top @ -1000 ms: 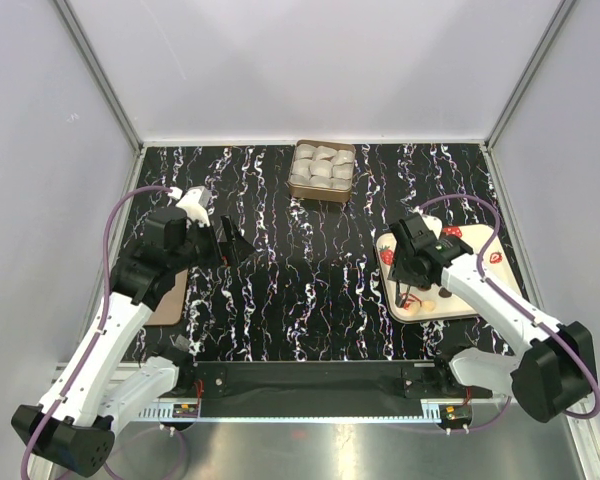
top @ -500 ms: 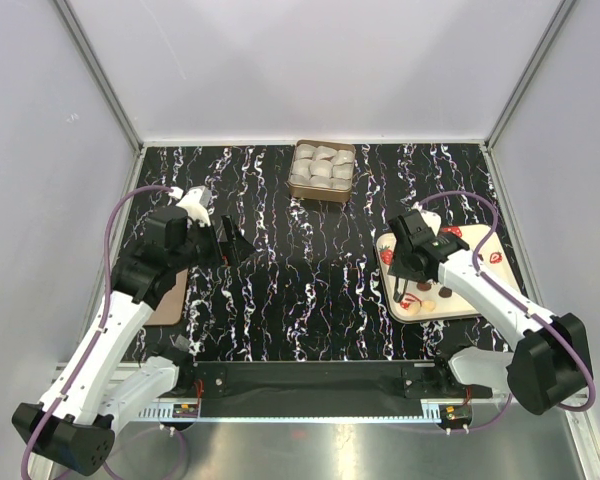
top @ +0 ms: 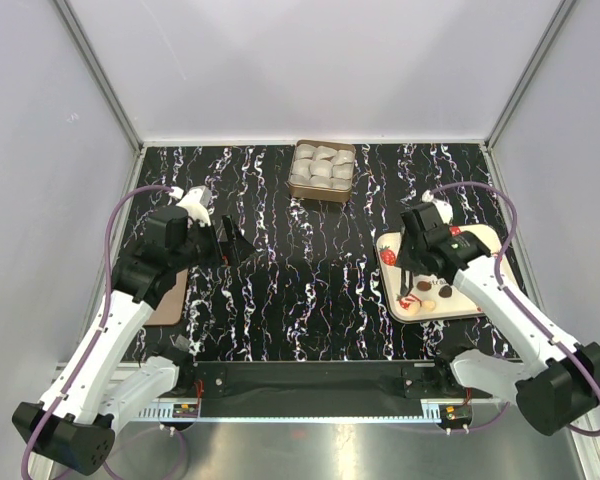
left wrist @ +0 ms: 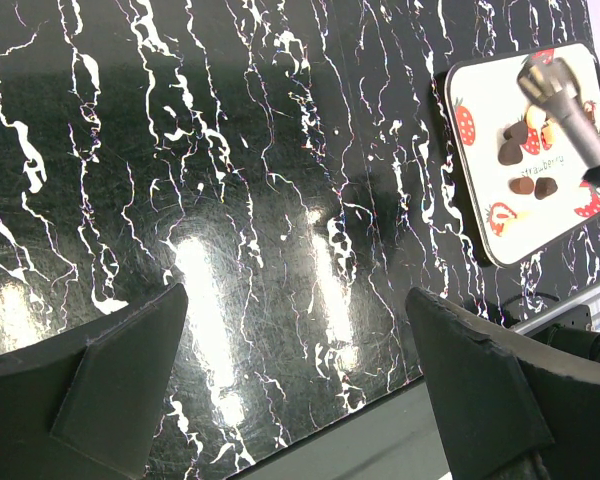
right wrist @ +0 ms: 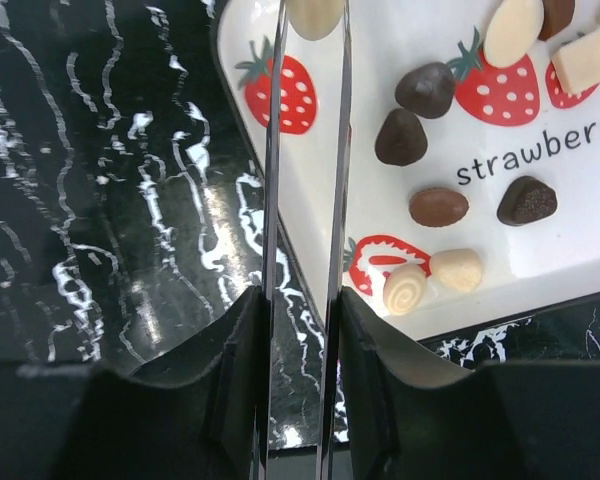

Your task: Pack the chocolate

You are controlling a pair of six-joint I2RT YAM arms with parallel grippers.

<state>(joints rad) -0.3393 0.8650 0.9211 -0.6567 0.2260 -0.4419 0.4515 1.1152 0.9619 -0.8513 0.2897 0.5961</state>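
Cream-coloured and oval, one chocolate [right wrist: 315,18] sits squeezed between the two thin metal blades of the right gripper [right wrist: 314,8], right at their tips, so the gripper is pinching it from both sides. It has cleared the tray.

Off to the right of those blades the other chocolates [right wrist: 425,88] lie loose on the white strawberry tray [right wrist: 590,225]: dark lumps, a brown oval and a pale swirl.

The left gripper [left wrist: 300,395] hangs spread wide with nothing between its fingers, only the black marbled table [left wrist: 230,200] below it.

The box [top: 323,170] of paper cups stands well apart from the right gripper, across the table. That's my worry. Blades that slim give little hold on a rounded sweet, so on the carry it might swivel or squirt out onto the table. More squeeze could crack it.
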